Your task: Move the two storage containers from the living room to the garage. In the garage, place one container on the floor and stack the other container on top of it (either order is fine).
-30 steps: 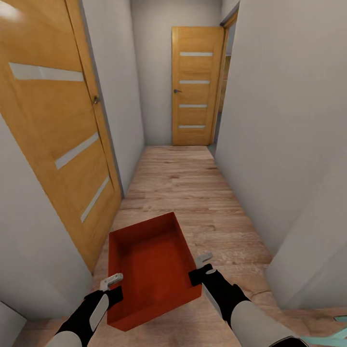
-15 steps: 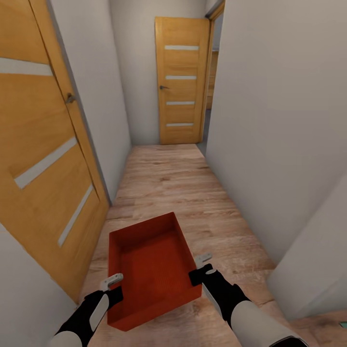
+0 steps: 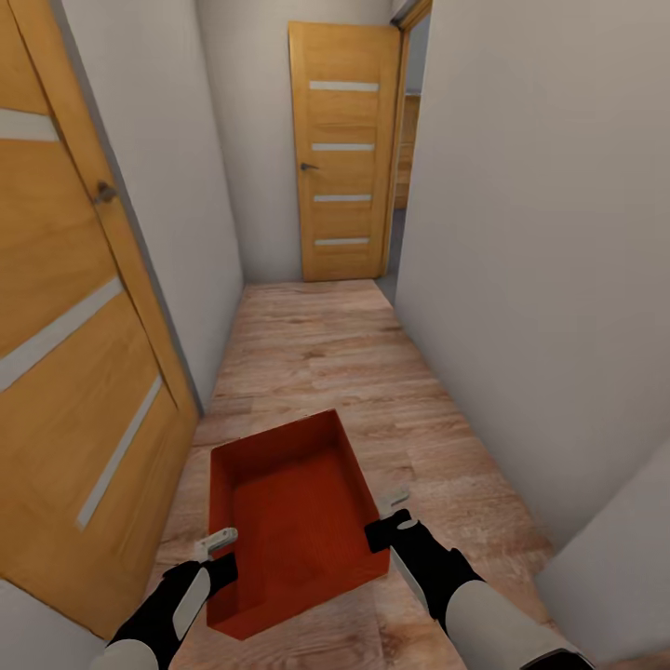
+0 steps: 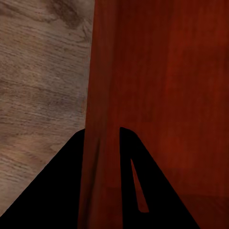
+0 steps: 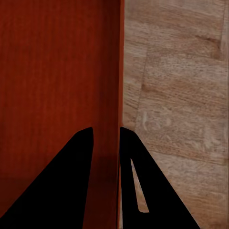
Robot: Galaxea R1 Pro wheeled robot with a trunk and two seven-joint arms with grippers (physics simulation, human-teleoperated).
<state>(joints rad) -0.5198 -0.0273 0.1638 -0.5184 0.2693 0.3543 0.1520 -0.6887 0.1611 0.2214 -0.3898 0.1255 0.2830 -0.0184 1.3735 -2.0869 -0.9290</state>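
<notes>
The left claw and the right claw each pinched a side wall of the orange-red storage container. The container hung above the wood-plank floor, with a wooden door far beyond it.

Two robot arms enter the head view at seven and five o'clock, each with a pale grey-white forearm shell running into a black wrist section. The left gripper and the right gripper carry short light-grey fingers tipped with flat pads. In both wrist views the fingers appear as black tapering wedges, one cut by a narrow slot.
</notes>
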